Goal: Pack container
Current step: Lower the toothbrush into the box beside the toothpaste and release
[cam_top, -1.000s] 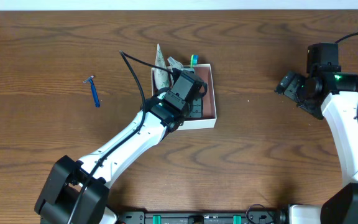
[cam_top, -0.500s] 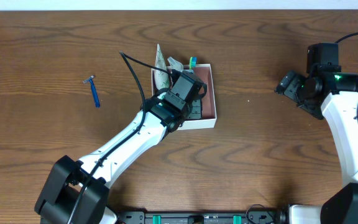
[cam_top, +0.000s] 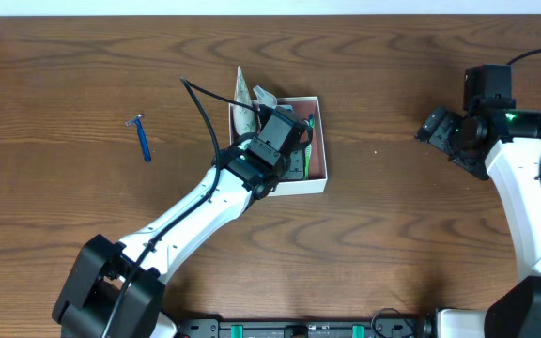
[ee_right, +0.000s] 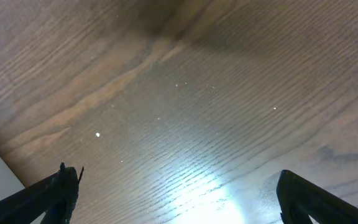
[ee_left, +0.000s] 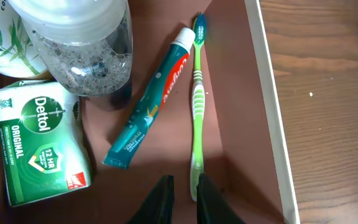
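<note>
Left gripper (ee_left: 184,198) hangs above the container (ee_left: 269,106), fingers parted only narrowly and gripping nothing; the tail of the green toothbrush (ee_left: 197,112) lies below their tips. The container sits mid-desk. It is probably light and thin-walled, apt to flex and slide, so best pinched at a wall near a corner. Right gripper (ee_right: 179,186) is spread wide, empty, over the desk (ee_right: 185,93).

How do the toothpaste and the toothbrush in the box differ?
The toothbrush is green, thin and longer; the toothpaste is a shorter, flat tube in teal, red and white. The toothbrush runs along the wall; the toothpaste lies slanted. Both lie flat on the container floor.
</note>
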You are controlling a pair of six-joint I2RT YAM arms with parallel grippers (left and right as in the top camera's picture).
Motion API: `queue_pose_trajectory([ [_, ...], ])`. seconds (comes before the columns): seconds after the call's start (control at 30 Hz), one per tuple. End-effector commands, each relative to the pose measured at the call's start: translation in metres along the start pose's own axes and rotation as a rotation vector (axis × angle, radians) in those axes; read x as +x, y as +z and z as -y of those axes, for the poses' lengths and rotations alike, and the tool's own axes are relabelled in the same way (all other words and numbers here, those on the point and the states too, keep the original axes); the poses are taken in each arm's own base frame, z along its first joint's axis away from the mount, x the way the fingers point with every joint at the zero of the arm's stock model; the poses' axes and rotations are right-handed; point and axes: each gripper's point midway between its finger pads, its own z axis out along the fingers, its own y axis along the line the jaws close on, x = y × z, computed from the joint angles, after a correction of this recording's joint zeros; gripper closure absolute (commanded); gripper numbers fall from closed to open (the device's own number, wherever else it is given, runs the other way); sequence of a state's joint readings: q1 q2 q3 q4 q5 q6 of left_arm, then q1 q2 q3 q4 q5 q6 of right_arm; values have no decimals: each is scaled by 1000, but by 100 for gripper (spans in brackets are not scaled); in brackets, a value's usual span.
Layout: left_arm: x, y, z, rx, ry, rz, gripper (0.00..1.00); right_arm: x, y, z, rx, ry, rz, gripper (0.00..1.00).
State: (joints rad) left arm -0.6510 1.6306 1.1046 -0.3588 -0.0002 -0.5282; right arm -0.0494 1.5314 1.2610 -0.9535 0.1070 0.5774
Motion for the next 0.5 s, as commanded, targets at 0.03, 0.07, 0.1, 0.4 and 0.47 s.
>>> queue_pose_trajectory([
  [0.03, -5, 2, 2, -1, 12, 13, 85, -1, 0, 2, 7, 16, 2, 1],
  [0.07, -6, 0, 2, 1, 23, 18, 85, -1, 0, 2, 7, 16, 2, 1],
  [0.1, -9, -2, 4, 6, 40, 25, 84, -1, 0, 2, 6, 15, 2, 1],
  [0.4, -35, -80, 7, 9, 163, 124, 85, -1, 0, 2, 7, 16, 2, 1],
  [0.47, -38, -104, -2, -24, 159, 160, 85, -1, 0, 2, 6, 16, 2, 1],
])
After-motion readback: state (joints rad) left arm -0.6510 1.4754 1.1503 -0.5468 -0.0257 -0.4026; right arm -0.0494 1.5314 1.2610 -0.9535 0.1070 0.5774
